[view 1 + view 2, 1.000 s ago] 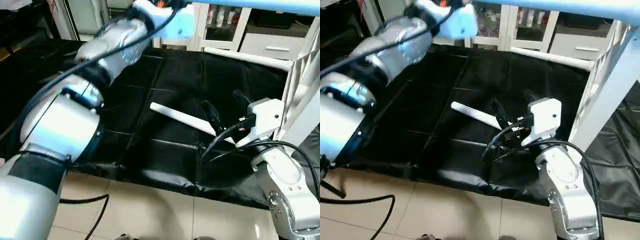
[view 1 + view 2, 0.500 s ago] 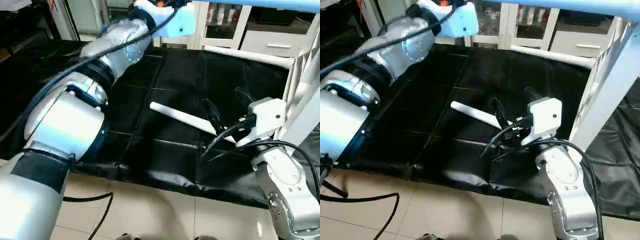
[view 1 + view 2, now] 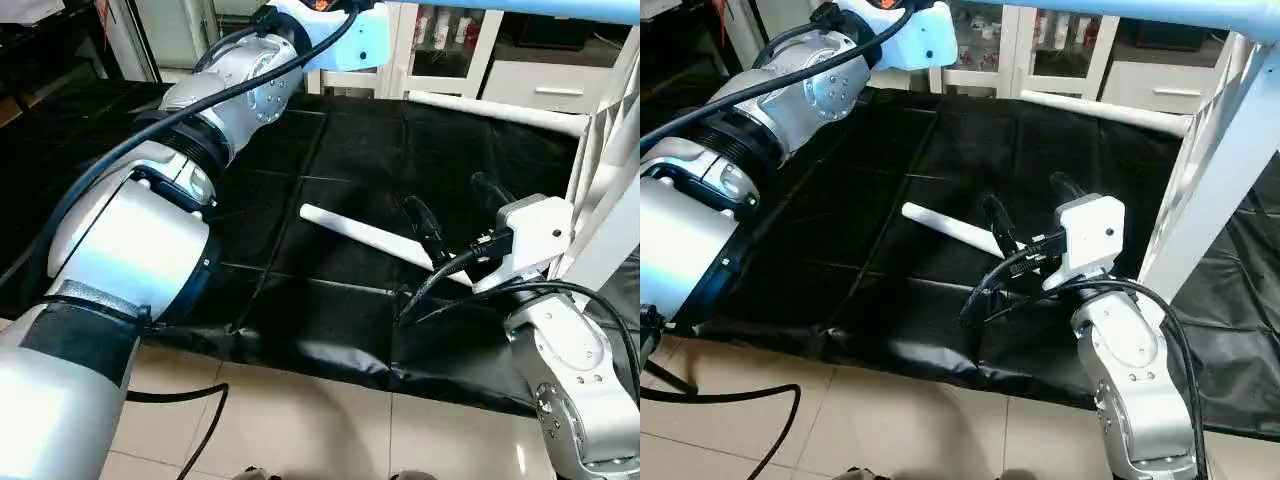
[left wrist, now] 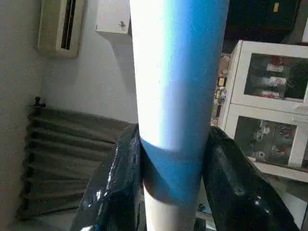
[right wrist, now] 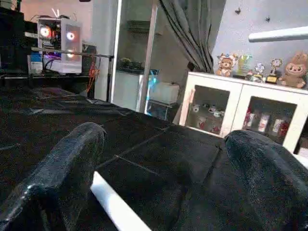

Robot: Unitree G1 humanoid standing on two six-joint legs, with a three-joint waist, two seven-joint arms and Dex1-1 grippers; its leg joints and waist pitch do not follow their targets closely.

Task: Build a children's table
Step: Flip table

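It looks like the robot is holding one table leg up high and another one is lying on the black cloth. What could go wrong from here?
The left gripper has its two fingers against the sides of a raised table leg; the smooth tapered leg might slip if the squeeze is weak. The right gripper hovers open over the loose leg on the black cloth; a nudge could roll it away.

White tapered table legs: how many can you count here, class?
3 legs. One lies on the black-covered work surface near the right gripper; one juts level from the white plastic tabletop at the back; one, higher up, sits between the left gripper's fingers. A fourth may be hidden.
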